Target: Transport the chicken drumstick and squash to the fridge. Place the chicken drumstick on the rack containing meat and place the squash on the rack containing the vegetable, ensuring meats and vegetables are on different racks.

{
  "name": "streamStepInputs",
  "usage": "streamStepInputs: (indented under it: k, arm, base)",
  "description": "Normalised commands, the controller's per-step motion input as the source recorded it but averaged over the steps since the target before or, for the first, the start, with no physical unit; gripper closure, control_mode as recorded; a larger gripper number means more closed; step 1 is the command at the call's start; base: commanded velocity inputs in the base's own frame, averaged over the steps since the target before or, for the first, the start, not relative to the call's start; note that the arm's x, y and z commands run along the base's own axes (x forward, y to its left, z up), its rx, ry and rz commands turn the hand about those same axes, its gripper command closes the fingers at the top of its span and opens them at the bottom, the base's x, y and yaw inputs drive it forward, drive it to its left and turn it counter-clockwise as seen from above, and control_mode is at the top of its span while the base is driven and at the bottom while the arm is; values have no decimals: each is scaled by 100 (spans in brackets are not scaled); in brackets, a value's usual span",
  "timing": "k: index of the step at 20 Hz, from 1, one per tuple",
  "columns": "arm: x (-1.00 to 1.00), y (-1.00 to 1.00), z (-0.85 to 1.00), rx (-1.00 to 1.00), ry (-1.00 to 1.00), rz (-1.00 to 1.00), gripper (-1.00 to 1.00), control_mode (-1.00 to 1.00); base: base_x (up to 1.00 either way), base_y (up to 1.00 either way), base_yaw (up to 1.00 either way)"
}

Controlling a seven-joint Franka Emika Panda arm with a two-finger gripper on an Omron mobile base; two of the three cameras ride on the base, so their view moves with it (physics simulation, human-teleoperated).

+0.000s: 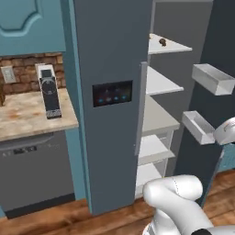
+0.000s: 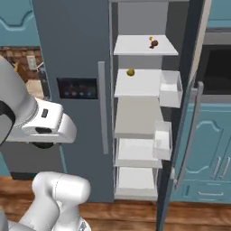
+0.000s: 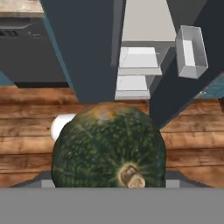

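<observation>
Now we carry the squash [image 3: 109, 146] in our claw [image 3: 109, 181], low before the open fridge [image 2: 76, 54]; we should lift it level toward the shelf holding the yellow vegetable [image 2: 131, 71], clear of the door bins [image 2: 170, 88].

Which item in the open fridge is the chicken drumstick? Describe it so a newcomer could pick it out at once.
Start at the tall grey fridge with its right door open. On the top white shelf, toward the right, lies the chicken drumstick, small and dark brown. The small item one shelf below is round and yellow-green instead.
</observation>
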Motion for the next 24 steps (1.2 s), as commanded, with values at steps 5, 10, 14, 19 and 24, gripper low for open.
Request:
streamStepInputs:
  k: [5,10,14,19,24]
  arm:
    - [0,0,0,0,0,0,100,100]
    - [0,0,0,0,0,0,100,100]
    - [0,0,0,0,0,0,100,100]
    - [0,0,0,0,0,0,100,100]
    - [0,0,0,0,0,0,100,100]
  base:
    - [100,-1,-18]
    - [64,-40,-12]
    - [-7,-72,-6]
    - [0,6,-18]
    - [32,42,-17]
